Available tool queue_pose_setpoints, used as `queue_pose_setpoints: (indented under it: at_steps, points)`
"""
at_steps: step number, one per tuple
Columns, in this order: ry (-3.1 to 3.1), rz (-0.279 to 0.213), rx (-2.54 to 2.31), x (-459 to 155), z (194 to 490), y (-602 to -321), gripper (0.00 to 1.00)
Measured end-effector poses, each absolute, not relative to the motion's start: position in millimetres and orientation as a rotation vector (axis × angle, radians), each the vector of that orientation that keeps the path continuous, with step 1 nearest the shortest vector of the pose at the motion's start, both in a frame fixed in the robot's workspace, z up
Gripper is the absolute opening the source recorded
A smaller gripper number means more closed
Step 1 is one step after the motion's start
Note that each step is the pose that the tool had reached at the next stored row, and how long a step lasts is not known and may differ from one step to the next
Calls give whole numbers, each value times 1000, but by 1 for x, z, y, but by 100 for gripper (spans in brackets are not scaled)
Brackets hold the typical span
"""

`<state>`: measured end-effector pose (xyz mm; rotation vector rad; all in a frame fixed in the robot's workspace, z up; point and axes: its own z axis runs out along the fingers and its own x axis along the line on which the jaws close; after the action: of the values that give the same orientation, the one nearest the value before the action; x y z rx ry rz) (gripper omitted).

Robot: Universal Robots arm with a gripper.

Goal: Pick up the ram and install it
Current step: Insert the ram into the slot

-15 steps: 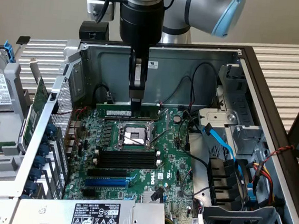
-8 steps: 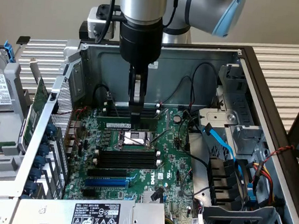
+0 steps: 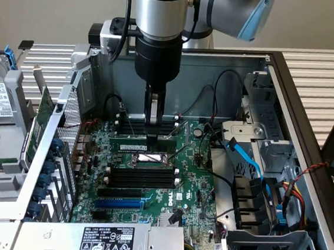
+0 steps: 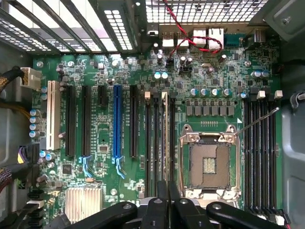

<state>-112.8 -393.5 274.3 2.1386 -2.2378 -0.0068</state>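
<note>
**Over the near memory slots, the ram pinched on edge**

Nearest the exterior camera, a metal box with a white label borders the green motherboard. Beyond it comes the blue slot, then a bank of long black slots, then the open CPU socket with its metal frame.

Just short of the socket, the ram hangs on edge above the near bank of slots, running across the exterior view. The gripper comes straight down onto its middle, fingers drawn tight together with the stick's upper edge between them. The stick is not yet seated.

From the wrist, the gripper shows the same hold. The ram runs away from between the fingers as a thin pale edge, in line with the black slots beside the CPU socket. The blue slot lies further off.

Behind it all, the arm rises before the case's grey back wall.
</note>
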Motion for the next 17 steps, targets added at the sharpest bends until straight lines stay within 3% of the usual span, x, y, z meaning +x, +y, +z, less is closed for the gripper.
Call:
queue_pose_setpoints:
  at_steps: [17]
  points:
    - [-2242, -6, 2125, -112, 259, -399, 12]
